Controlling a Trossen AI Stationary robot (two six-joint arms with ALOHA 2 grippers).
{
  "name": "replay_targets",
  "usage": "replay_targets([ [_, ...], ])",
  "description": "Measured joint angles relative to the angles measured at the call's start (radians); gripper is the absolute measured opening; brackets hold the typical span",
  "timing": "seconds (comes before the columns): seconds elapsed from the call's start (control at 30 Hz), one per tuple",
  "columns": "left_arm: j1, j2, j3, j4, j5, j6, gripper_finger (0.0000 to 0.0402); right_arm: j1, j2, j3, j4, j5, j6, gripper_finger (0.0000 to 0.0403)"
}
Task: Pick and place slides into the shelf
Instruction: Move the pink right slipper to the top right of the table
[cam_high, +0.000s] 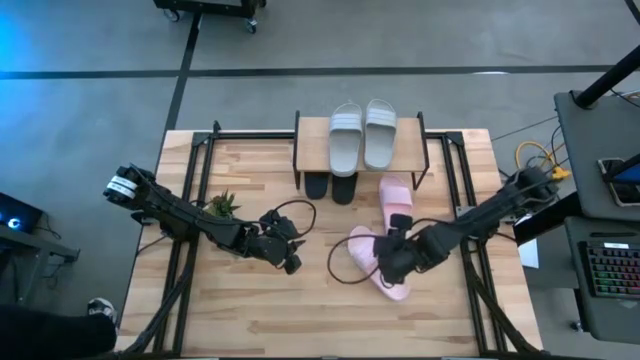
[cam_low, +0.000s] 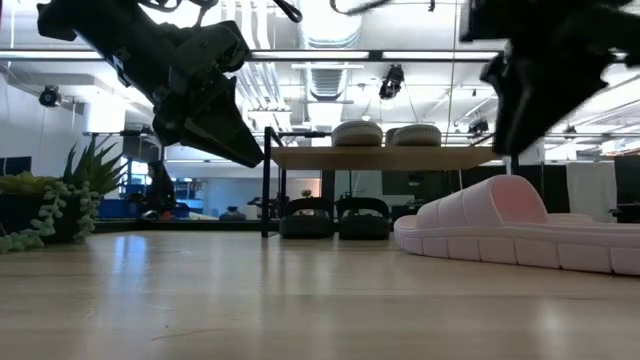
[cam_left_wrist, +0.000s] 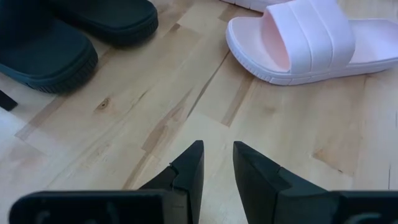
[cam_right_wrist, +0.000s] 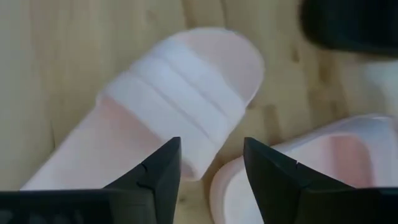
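The right gripper (cam_right_wrist: 208, 171) hangs just over a pink slide (cam_right_wrist: 180, 93), its two dark fingers spread apart with the strap right below them and nothing held. A second pink slide (cam_high: 394, 196) lies just beside the first one, toward the shelf (cam_high: 312, 150). Two grey slides (cam_high: 363, 135) sit side by side on the shelf's top board, and two black slides (cam_low: 335, 217) sit under it. The left gripper (cam_left_wrist: 217, 168) floats above bare table (cam_high: 250, 320), fingers only a little apart, away from the pink slides. A small plant (cam_high: 222, 205) stands behind it.
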Motion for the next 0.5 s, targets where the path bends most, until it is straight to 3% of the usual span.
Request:
replay_targets([
  [0.1,0.000,0.000,0.000,-0.001,0.001,0.000,0.0072,-0.045,-0.023,0.012,-0.008,0.021,0.066,0.0143],
  [0.27,0.000,0.000,0.000,-0.001,-0.003,0.001,0.0072,-0.197,-0.011,-0.030,0.006,-0.031,0.110,0.0092],
  [0.5,0.000,0.000,0.000,0.000,-0.006,0.000,0.0072,-0.327,0.072,-0.059,0.109,-0.055,-0.123,0.0014],
])
